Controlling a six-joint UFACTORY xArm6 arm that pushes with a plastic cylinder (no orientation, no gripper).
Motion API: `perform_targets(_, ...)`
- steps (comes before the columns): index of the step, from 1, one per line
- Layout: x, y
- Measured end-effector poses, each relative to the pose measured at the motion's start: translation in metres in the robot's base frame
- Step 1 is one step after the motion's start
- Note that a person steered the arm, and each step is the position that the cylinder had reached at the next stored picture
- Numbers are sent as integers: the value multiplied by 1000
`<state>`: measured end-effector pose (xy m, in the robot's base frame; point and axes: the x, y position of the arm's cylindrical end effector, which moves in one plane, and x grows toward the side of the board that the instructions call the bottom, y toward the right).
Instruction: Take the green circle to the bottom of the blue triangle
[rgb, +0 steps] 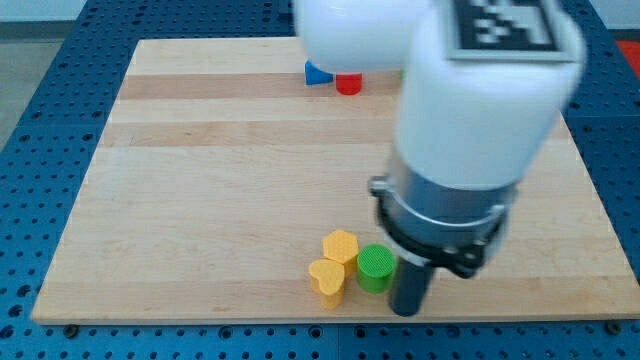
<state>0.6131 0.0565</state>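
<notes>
The green circle (375, 267) sits near the board's bottom edge, touching a yellow hexagon (341, 245) with a yellow heart (327, 281) just below it. My tip (405, 311) rests on the board just right of and below the green circle, very close to it. The blue triangle (316, 72) lies at the view's top, partly hidden by the arm. A red cylinder (349, 84) sits just right of it.
The large white arm body (470, 110) fills the view's upper right and hides the green, blue and red blocks seen there earlier. The wooden board (200, 200) lies on a blue perforated table.
</notes>
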Motion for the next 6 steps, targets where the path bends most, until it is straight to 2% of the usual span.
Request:
perform_targets(1,-40,-17)
perform_targets(2,-58,-17)
perform_targets(3,-40,-17)
perform_targets(4,-60,-24)
perform_targets(6,-132,-69)
